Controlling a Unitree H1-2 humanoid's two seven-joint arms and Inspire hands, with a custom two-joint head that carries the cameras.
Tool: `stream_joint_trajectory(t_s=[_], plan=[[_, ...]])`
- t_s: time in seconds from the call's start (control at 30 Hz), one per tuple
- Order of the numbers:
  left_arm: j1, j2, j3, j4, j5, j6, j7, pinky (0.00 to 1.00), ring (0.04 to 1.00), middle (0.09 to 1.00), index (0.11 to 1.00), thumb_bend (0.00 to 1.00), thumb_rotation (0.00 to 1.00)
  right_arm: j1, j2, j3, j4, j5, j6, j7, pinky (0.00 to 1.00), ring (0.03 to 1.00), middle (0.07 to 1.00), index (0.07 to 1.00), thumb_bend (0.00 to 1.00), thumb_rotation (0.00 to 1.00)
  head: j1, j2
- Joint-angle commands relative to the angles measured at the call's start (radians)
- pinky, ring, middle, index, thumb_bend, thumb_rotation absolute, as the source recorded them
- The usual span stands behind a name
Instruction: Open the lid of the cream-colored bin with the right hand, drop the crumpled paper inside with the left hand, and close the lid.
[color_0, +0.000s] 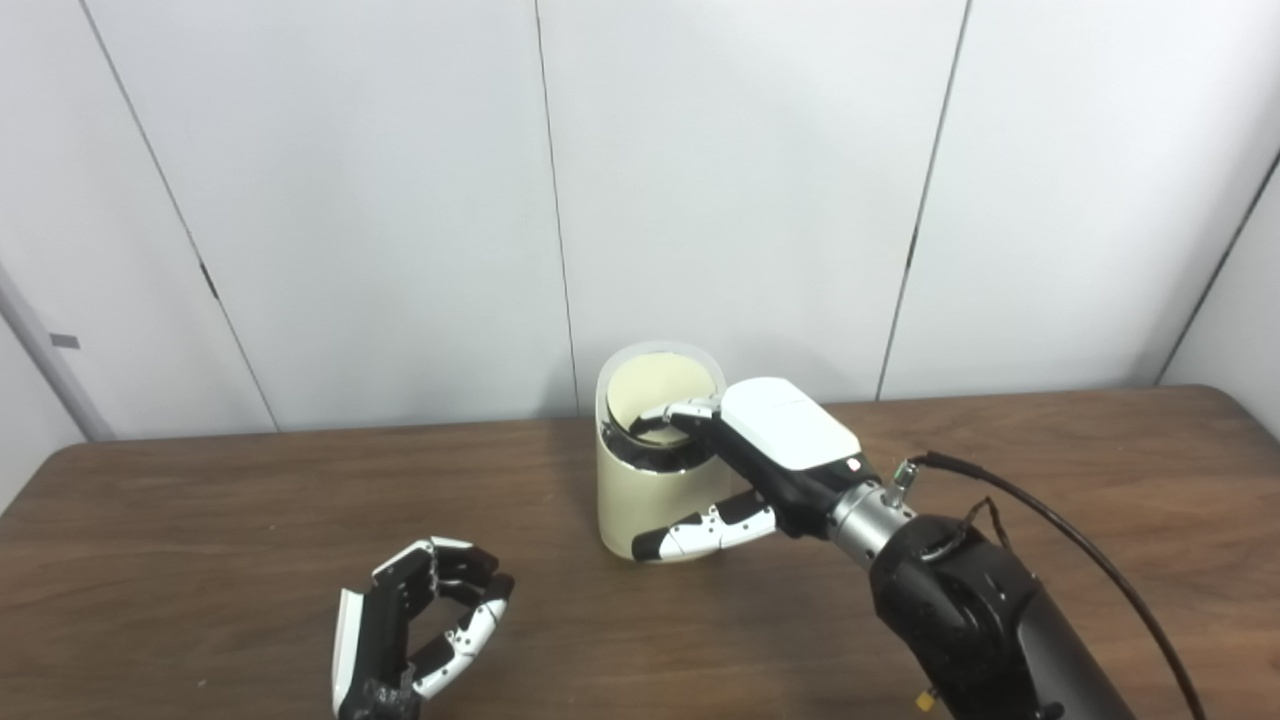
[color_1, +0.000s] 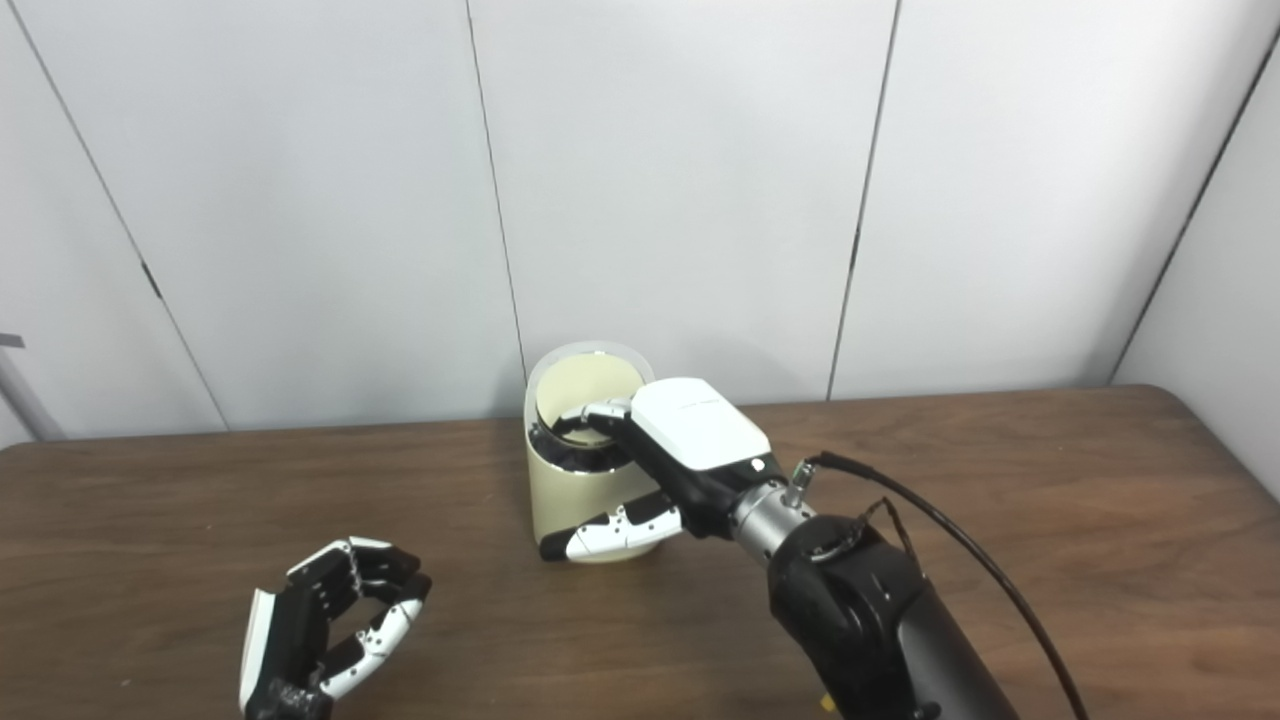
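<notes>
Fingers (color_0: 672, 411) of the right hand (color_0: 775, 450) hook the cream bin (color_0: 650, 495), lid (color_0: 662, 385) tipped up; left hand (color_0: 420, 625) curls empty, near left.

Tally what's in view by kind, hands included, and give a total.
Bins: 1, the cream-colored bin, lid raised
Hands: 2, left hand, right hand
Tables: 1, brown table
Crumpled paper: 0 visible
Total: 4
</notes>
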Motion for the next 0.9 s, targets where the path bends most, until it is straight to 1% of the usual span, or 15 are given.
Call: stream_joint_trajectory(t_s=[0.0, 0.2, 0.47, 0.7, 0.8, 0.87], plan=[[0.001, 0.003, 0.001, -0.032, 0.011, -0.003, 0.0, 0.45, 0.527, 0.552, 0.49, 0.48, 0.07, -0.003, 0.005, -0.002, -0.021, 0.004, 0.011, 0.014, 0.7, 0.796, 0.798, 0.785, 0.75, 0.76, -0.001, 0.002], [0.007, 0.003, 0.001, -0.05, 0.004, 0.011, -0.004, 0.45, 0.52, 0.547, 0.489, 0.48, 0.07, 0.009, 0.008, 0.004, -0.015, 0.009, 0.02, 0.017, 0.7, 0.786, 0.793, 0.783, 0.75, 0.75, 0.001, 0.011], [0.009, 0.003, 0.001, -0.057, 0.002, 0.022, -0.005, 0.45, 0.522, 0.55, 0.49, 0.48, 0.07, 0.014, 0.014, 0.009, -0.003, 0.013, 0.018, 0.007, 0.7, 0.79, 0.796, 0.784, 0.76, 0.76, 0.005, 0.012], [0.014, 0.008, 0.002, -0.069, -0.001, 0.032, -0.009, 0.45, 0.523, 0.549, 0.49, 0.48, 0.07, 0.027, 0.024, 0.009, -0.013, 0.014, 0.037, 0.014, 0.7, 0.79, 0.8, 0.788, 0.76, 0.76, 0.007, 0.019], [0.019, 0.01, 0.001, -0.083, 0.004, 0.044, -0.011, 0.45, 0.525, 0.551, 0.49, 0.48, 0.07, 0.036, 0.024, 0.012, -0.019, 0.009, 0.048, 0.029, 0.73, 0.803, 0.812, 0.799, 0.76, 0.76, 0.009, 0.023], [0.023, 0.01, 0.002, -0.091, 0.004, 0.05, -0.013, 0.45, 0.527, 0.552, 0.49, 0.48, 0.07, 0.042, 0.025, 0.015, -0.017, 0.006, 0.046, 0.024, 0.73, 0.8, 0.81, 0.795, 0.75, 0.77, 0.008, 0.025]])
